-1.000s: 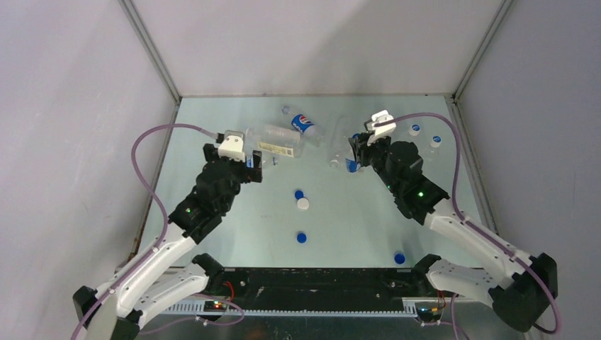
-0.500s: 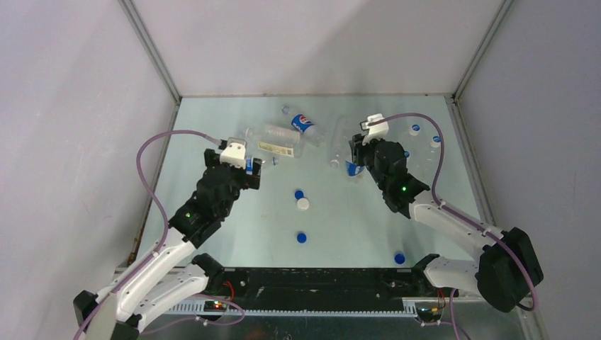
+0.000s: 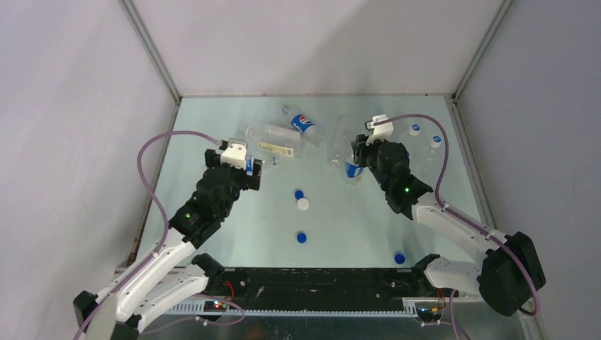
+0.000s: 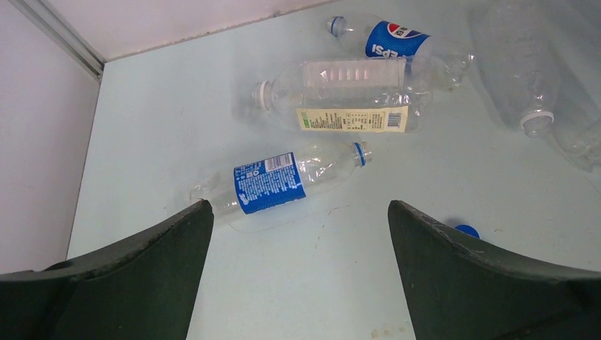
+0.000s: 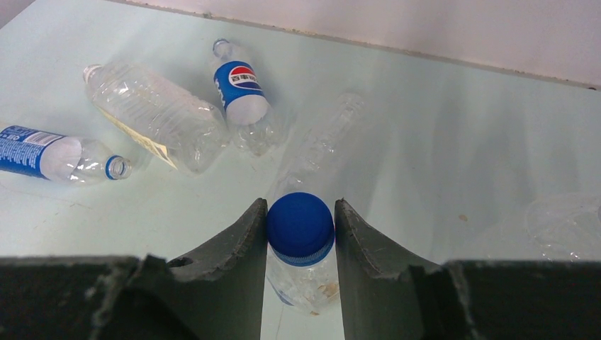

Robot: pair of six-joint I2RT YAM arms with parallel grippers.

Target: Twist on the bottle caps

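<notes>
My right gripper [image 5: 300,210] is shut on a blue cap [image 5: 300,225] that sits on the neck of an upright clear bottle [image 5: 306,282]. In the top view this bottle [image 3: 351,169] stands at the back right of centre, under the right gripper [image 3: 357,160]. My left gripper [image 4: 298,212] is open and empty, well above the table. It is near a lying blue-labelled bottle [image 4: 273,183] with no cap. Loose caps lie mid-table: blue [image 3: 299,193], white [image 3: 303,204], blue [image 3: 302,238].
A logo-labelled bottle [image 3: 303,125] and a clear pale-labelled bottle [image 3: 276,140] lie at the back. Two small bottles [image 3: 414,130] stand at the back right. Another blue cap [image 3: 400,258] lies near the right arm's base. Walls close in the table on three sides.
The left gripper stayed almost still by the lying bottles. The right arm came down a little and its wrist shifted slightly while gripping the cap.
</notes>
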